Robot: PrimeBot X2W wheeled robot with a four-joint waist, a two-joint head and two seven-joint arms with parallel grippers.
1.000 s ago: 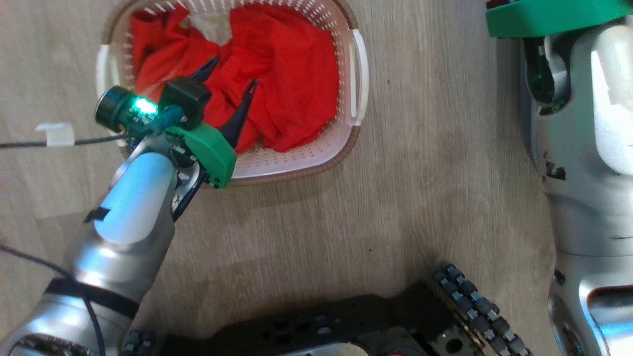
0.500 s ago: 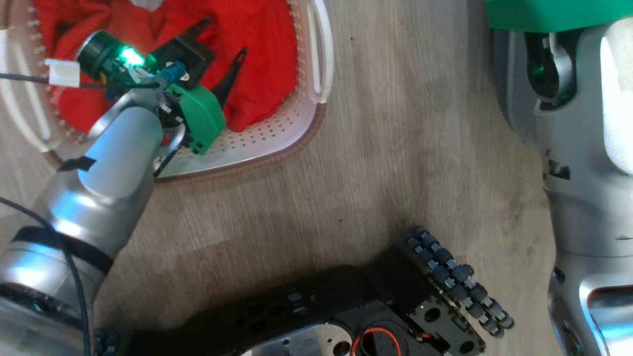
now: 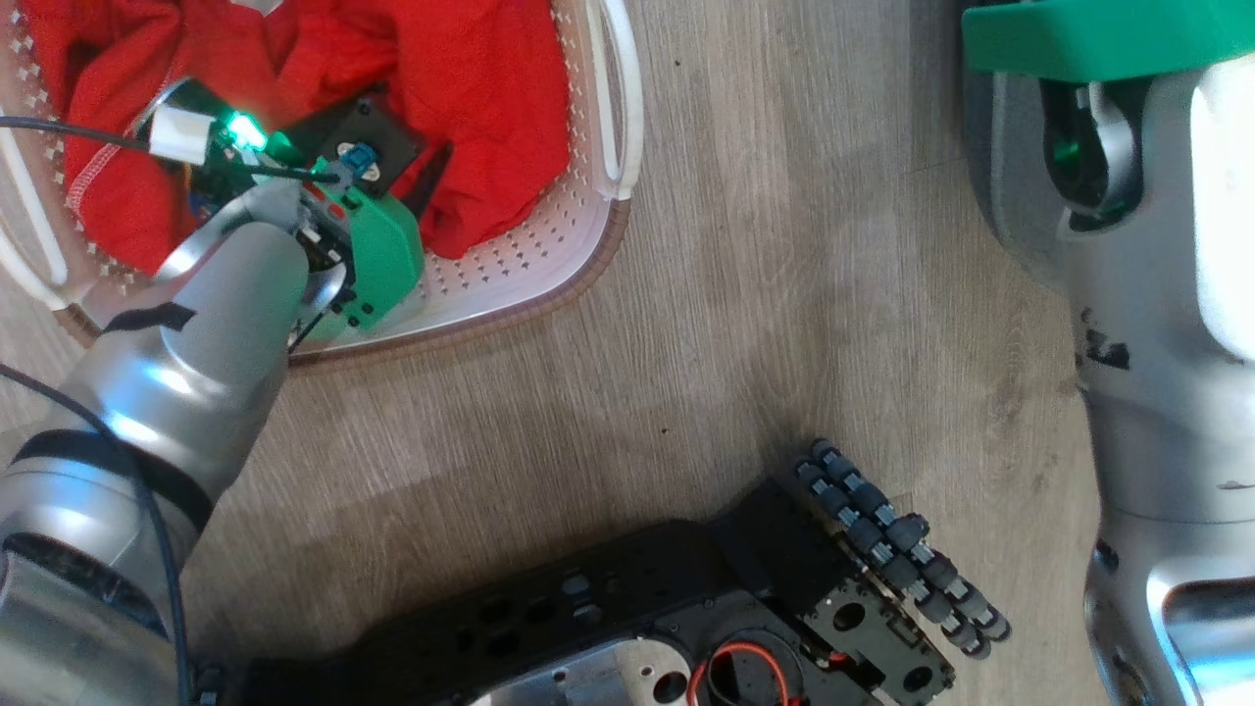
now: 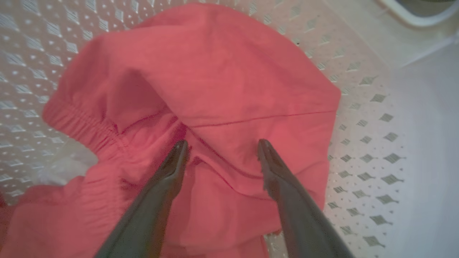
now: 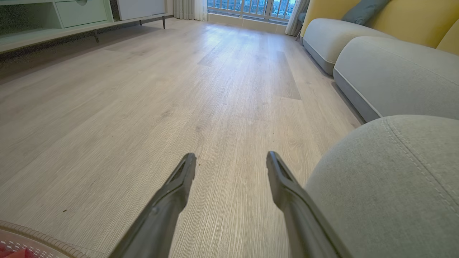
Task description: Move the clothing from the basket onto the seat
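Head view looks down at the basket [image 3: 549, 265] on the wood floor [image 3: 784, 294], far on the left. The red clothing [image 3: 471, 78] lies bunched up inside the basket. Left wrist view shows the left gripper [image 4: 222, 143] reaching down into the basket. Its two fingers are spread wide, with a fold of red cloth between the tips. They are not pinching it, and I cannot tell if the tips touch it. Right wrist view shows the right gripper [image 5: 231, 154] over bare floor, fingers spread wide and holding nothing. The grey seat [image 5: 387, 186] is near, just to its right.
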